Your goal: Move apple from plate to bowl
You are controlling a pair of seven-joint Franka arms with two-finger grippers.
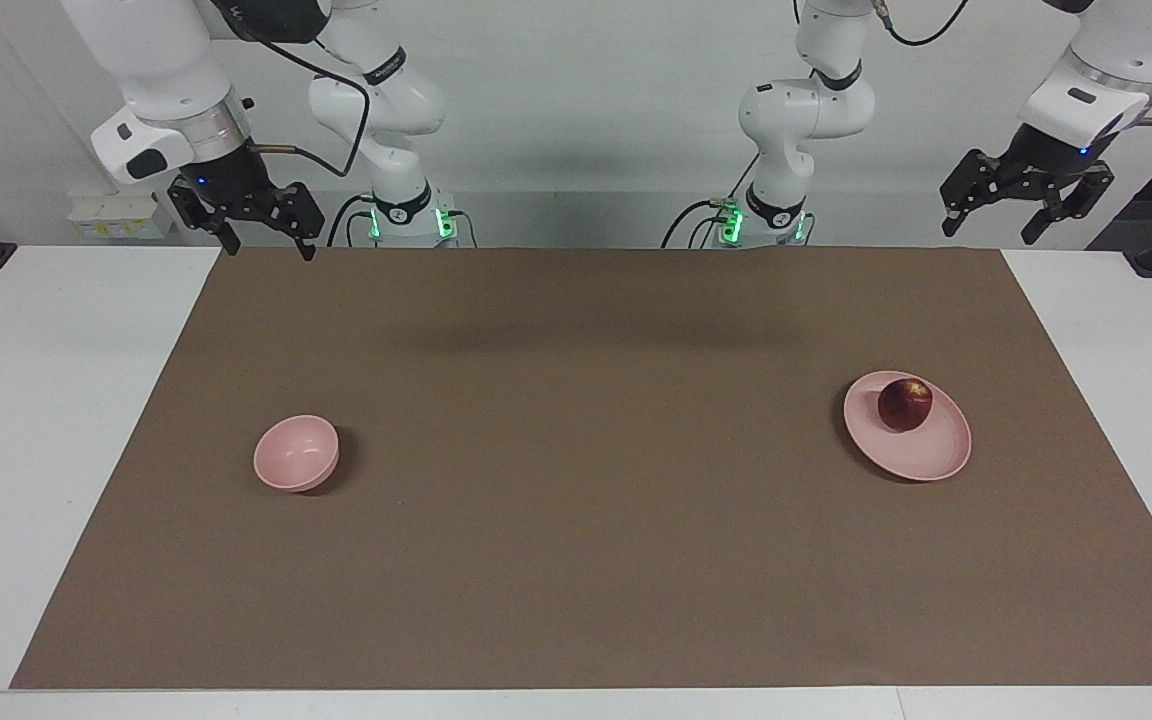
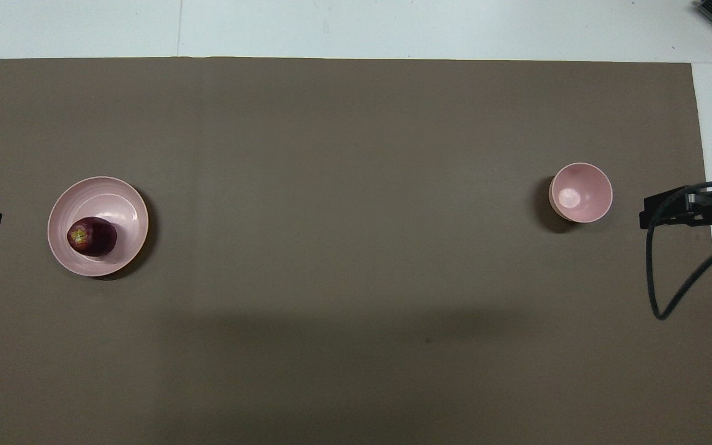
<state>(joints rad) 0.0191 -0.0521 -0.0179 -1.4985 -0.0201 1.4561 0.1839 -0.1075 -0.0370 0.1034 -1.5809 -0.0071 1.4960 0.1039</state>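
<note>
The apple (image 1: 904,404) sits on the plate (image 1: 926,458), on the part of it nearer the robots, with its yellowish stem end turned up. The plate lies on the brown mat (image 1: 596,560) toward the left arm's end of the table. The bowl (image 1: 296,453) stands upright on the same mat toward the right arm's end, well apart from the plate and about as far from the robots as it is; nothing is in it. The left gripper (image 1: 1026,212) hangs high in the air over the left arm's end of the table, near the mat's edge, its fingers spread wide and holding nothing. The right gripper (image 1: 266,240) hangs likewise high over the right arm's end, near the mat's edge, fingers also spread wide and holding nothing. Both arms wait, neither gripper near the apple, plate or bowl. A black cable (image 2: 677,272) loops down from the right arm's wrist in the overhead view.
</note>
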